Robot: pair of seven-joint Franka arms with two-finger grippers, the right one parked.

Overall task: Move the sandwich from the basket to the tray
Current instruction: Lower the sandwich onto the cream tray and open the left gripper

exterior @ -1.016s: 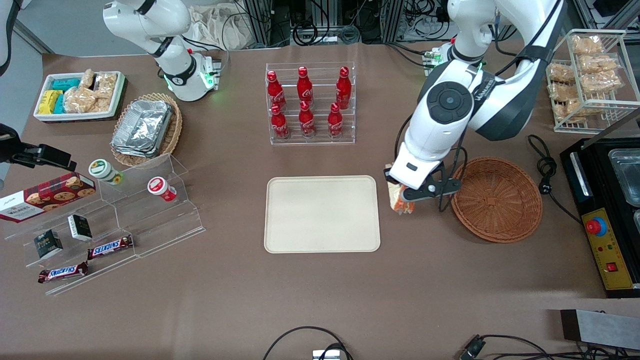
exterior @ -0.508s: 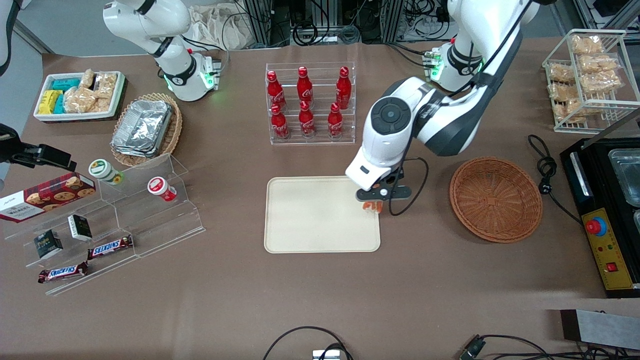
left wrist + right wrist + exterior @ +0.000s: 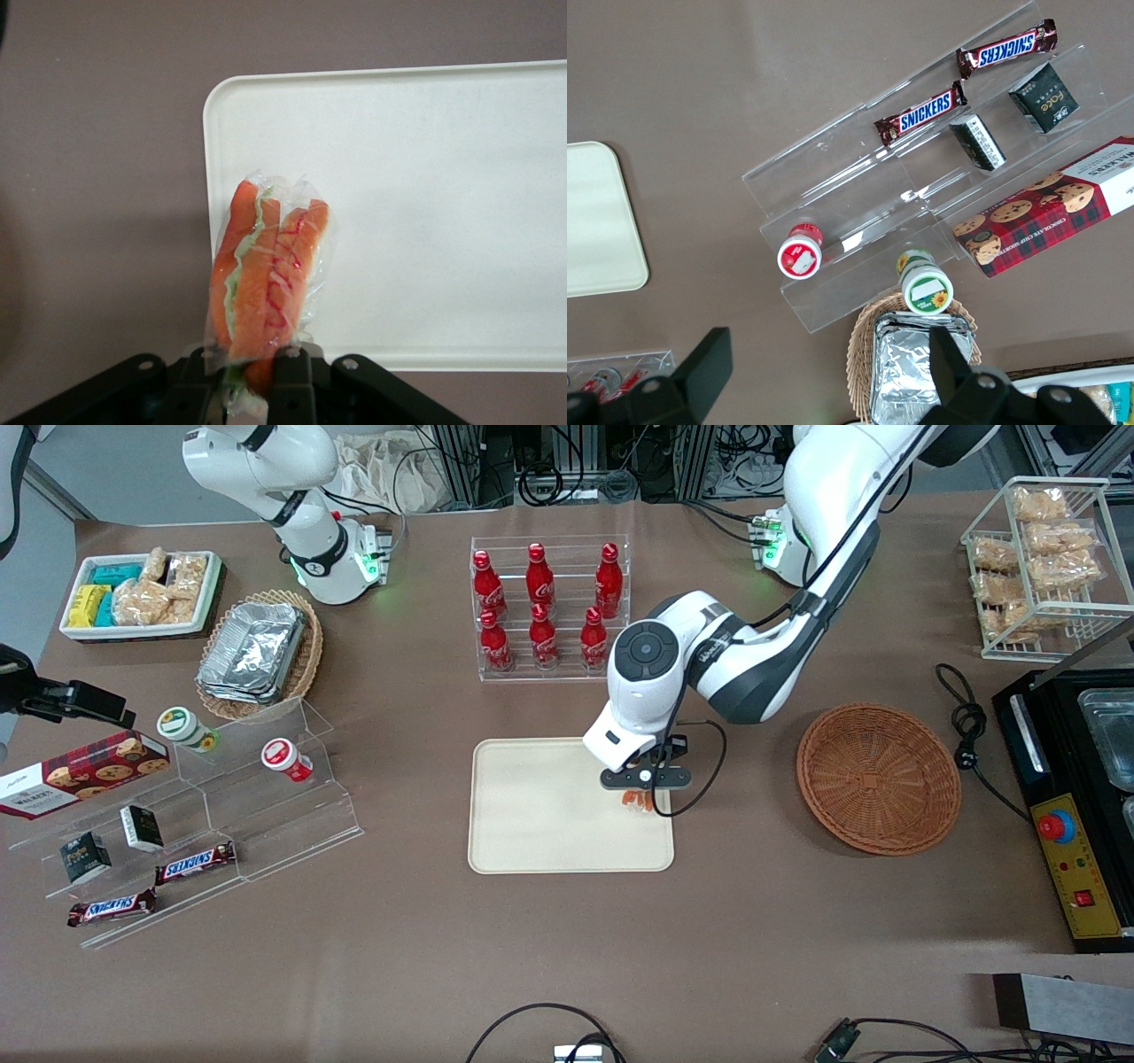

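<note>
Claw [image 3: 640,797] poised over the tray [image 3: 532,815], above the part of it nearest the basket [image 3: 879,778], clamped on the sandwich [image 3: 636,800]. Only a scrap of orange-red filling visible under the black fingers from the front. Basket lying well apart from the tray, toward the working arm's end of the tabletop [image 3: 567,957]. Acrylic rack of red cola bottles [image 3: 549,607] standing farther from the front camera than the tray. Tan oval basket of foil containers [image 3: 259,651] and white deep tray of snack packets [image 3: 142,595] toward the parked arm's end, with a stepped acrylic stand [image 3: 213,815] holding two small tubs, a box of cookies, little dark cartons and two Snickers bars. Wire rack of bagged snacks [image 3: 1045,558] and a black appliance with a red button [image 3: 1067,815] at the working arm's end.

From the left wrist: claw [image 3: 257,363] gripping the wrapped sandwich [image 3: 268,274] at one end, orange and green layers showing edge-on through the clear film. Sandwich hanging above the tray [image 3: 443,177] close to a rounded corner, partly over the rim and partly over brown tabletop [image 3: 97,177]. Contact with the tray surface not discernible.

From the right wrist: one end of the tray [image 3: 594,221], the stepped acrylic stand [image 3: 921,177] with its snacks, and the foil containers [image 3: 917,367].
</note>
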